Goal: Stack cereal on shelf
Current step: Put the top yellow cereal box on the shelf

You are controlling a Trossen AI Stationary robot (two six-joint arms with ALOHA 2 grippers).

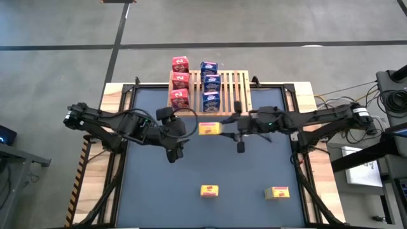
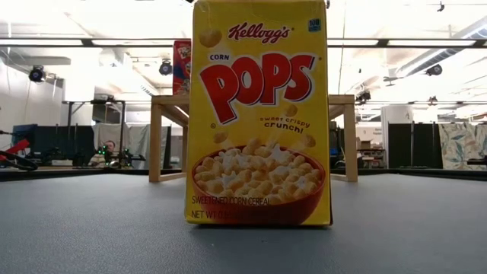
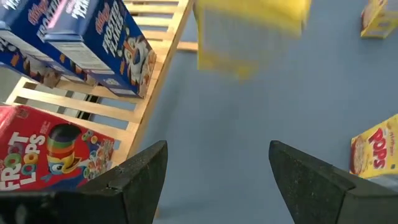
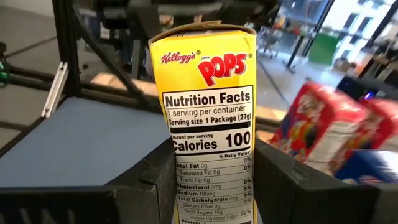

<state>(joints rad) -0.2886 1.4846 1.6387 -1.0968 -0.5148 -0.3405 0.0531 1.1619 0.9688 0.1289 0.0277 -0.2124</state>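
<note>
The shelf (image 1: 234, 89) stands at the table's far edge. On its slats a row of three red cereal boxes (image 1: 180, 81) sits beside a row of three blue ones (image 1: 210, 84). My right gripper (image 1: 225, 130) is shut on a yellow cereal box (image 1: 210, 129), held just in front of the shelf's near edge. My left gripper (image 1: 173, 152) hangs open to the left of that box, with nothing between its fingers (image 3: 140, 180). Two more yellow boxes (image 1: 209, 190) (image 1: 277, 192) stand on the table near its front edge. My right gripper pinches the yellow box between its two fingers (image 4: 146, 186), low on the box beside its narrow nutrition panel (image 4: 183, 180). The fingers come in level from the table's right. The box stands upright in the hold, above the table.
The right-hand slats of the shelf (image 1: 238, 79) are bare. The dark table mat (image 1: 159, 191) lies between the arms and the two near boxes. In the low view one near box (image 2: 259, 114) fills the middle, with the shelf's legs (image 2: 156, 141) behind it. Cables and gear (image 1: 388, 95) sit past the right edge.
</note>
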